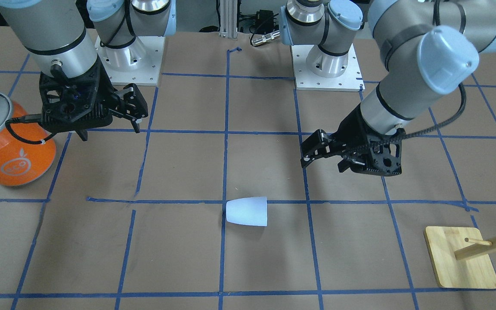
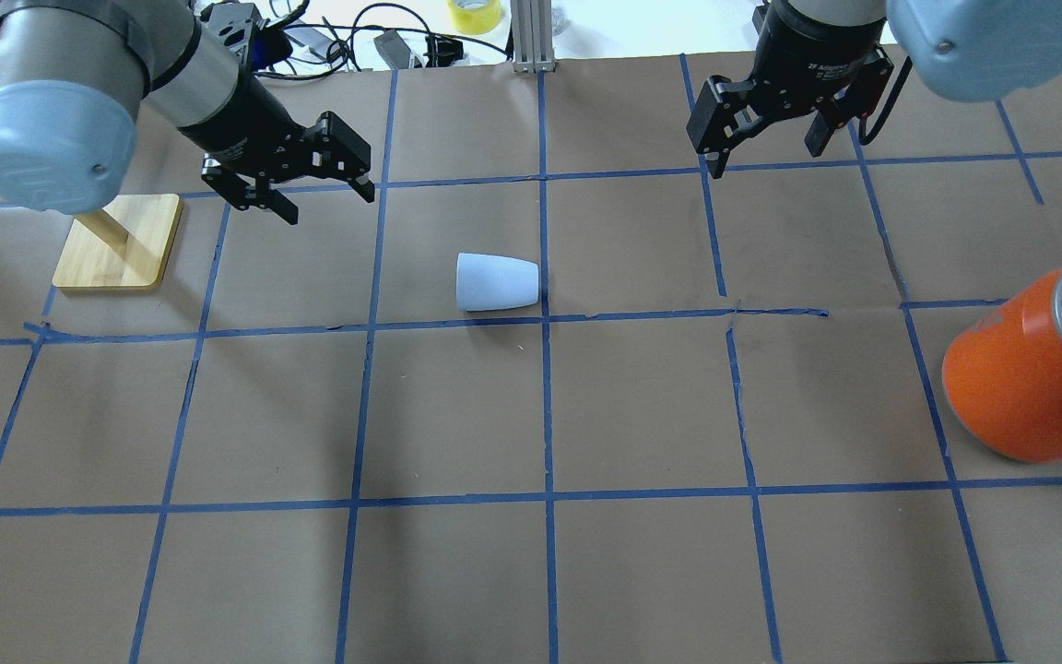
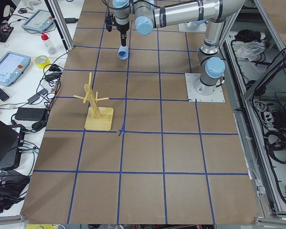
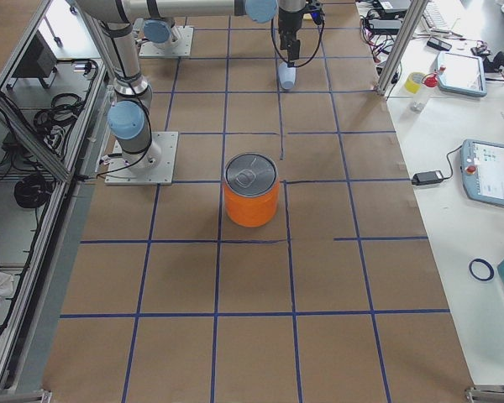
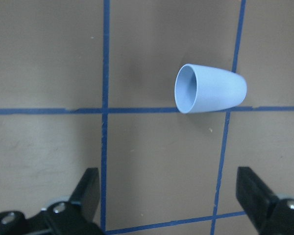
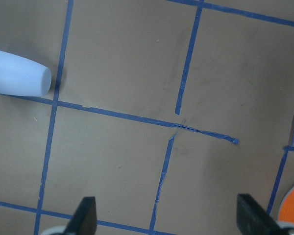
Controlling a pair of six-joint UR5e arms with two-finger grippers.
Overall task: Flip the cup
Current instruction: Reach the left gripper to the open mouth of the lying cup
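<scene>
The pale blue-white cup (image 2: 497,281) lies on its side on the brown paper near the table's middle, with its wider rim toward my left arm. It also shows in the front view (image 1: 247,211), in the left wrist view (image 5: 210,88) with its blue inside visible, and at the left edge of the right wrist view (image 6: 17,78). My left gripper (image 2: 319,192) (image 1: 323,165) (image 5: 170,196) is open and empty, hanging above the table apart from the cup on its rim side. My right gripper (image 2: 761,157) (image 1: 110,131) (image 6: 166,220) is open and empty, farther off on the base side.
A large orange can (image 2: 1029,369) (image 1: 11,146) with a silver lid stands at the table's right end. A wooden peg stand (image 2: 116,242) (image 1: 461,258) stands at the left end, near my left arm. Blue tape lines grid the paper.
</scene>
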